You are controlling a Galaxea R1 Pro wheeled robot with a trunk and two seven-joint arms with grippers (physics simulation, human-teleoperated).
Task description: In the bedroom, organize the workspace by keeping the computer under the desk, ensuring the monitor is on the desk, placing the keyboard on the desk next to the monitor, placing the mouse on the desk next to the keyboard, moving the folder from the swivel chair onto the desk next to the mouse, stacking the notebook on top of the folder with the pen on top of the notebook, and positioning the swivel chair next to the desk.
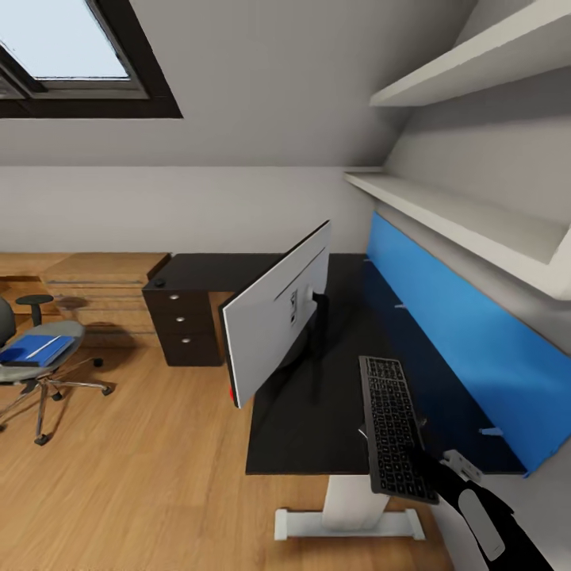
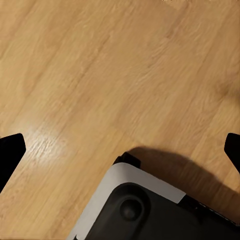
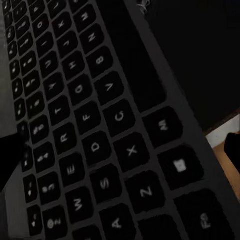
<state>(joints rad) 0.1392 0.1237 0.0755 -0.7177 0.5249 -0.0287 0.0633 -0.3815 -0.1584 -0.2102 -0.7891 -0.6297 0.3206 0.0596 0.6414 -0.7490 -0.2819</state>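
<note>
The right gripper (image 1: 428, 469) is spread wide at the near end of the keyboard (image 1: 393, 424), its black fingers open at the keyboard's lower edge in the head view. In the right wrist view the keys (image 3: 95, 145) lie close under the camera, with a dark fingertip (image 3: 10, 160) against one long edge and another (image 3: 233, 148) past the opposite edge. The keyboard lies lengthwise over the near right part of the desk (image 1: 317, 412), its near end reaching past the desk's front edge; whether it rests flat on the black top or is lifted slightly I cannot tell.

The left gripper (image 2: 120, 150) is spread wide and holds nothing: its two dark fingertips (image 2: 10, 150) sit at opposite edges of the left wrist view, above the plank floor (image 2: 100, 75) and a grey and black part of the robot's base (image 2: 135, 210).

The monitor (image 1: 274, 317) stands on the desk just beside the keyboard, its light-grey back towards the camera and a red dot at its lower corner. A blue back panel (image 1: 452, 317) runs along the wall side beneath white shelves (image 1: 444, 206). The mouse (image 1: 159, 281) sits on the far wing above the black drawers (image 1: 182, 325). Well apart, the swivel chair (image 1: 40, 357) carries the blue folder (image 1: 36, 349) on its seat.
</note>
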